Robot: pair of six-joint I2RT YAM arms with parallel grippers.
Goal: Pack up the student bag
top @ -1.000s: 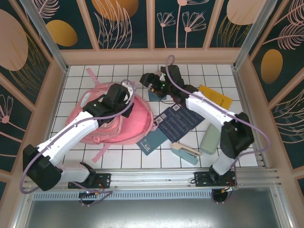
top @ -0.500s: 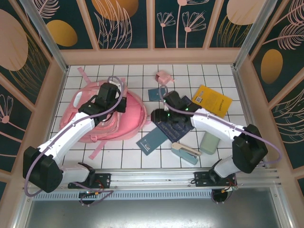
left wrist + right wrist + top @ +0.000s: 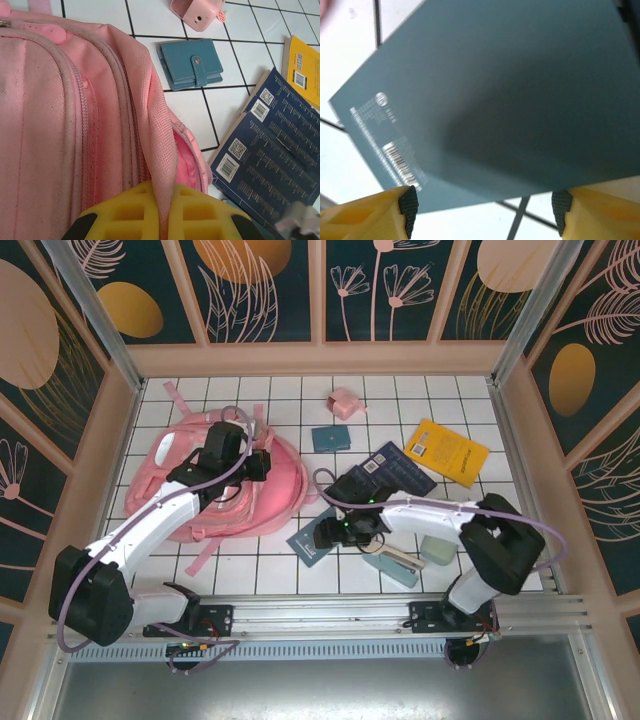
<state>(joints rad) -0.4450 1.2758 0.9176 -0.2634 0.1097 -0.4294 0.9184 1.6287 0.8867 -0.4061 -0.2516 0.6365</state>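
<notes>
Bag [image 3: 285,490] flat on L side. L gripper [image 3: 165,212] clenched on its fabric by the zip mouth; shd lift to widen gap. R gripper [image 3: 482,210] spread above teal book [image 3: 495,100], nothing held. Straddle an edge before closing.

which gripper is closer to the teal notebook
Right. The right gripper hovers open directly over the teal notebook; the left gripper is farther back, pinching the student bag.
</notes>
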